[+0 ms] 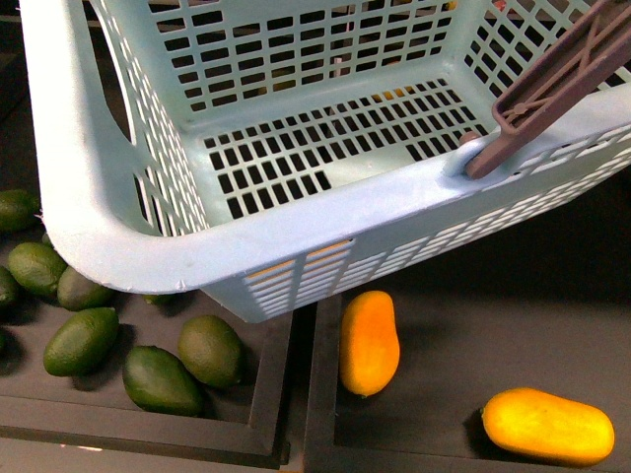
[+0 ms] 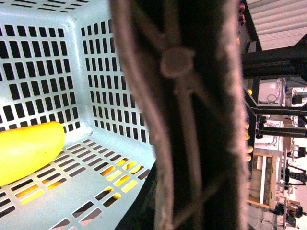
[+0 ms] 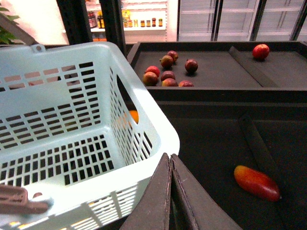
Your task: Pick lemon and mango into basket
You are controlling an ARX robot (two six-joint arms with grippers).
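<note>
Front view shows the left mango [image 1: 369, 341] pointing lengthwise toward the basket [image 1: 99, 227].

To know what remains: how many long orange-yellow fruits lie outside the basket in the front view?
2. One long orange-yellow fruit lies close to the near corner of the pale teal slotted plastic basket; the other lies further right. The basket may hide more.

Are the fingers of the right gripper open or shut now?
Shut: the right gripper shows its two dark fingers pressed together, nothing between them.
</note>
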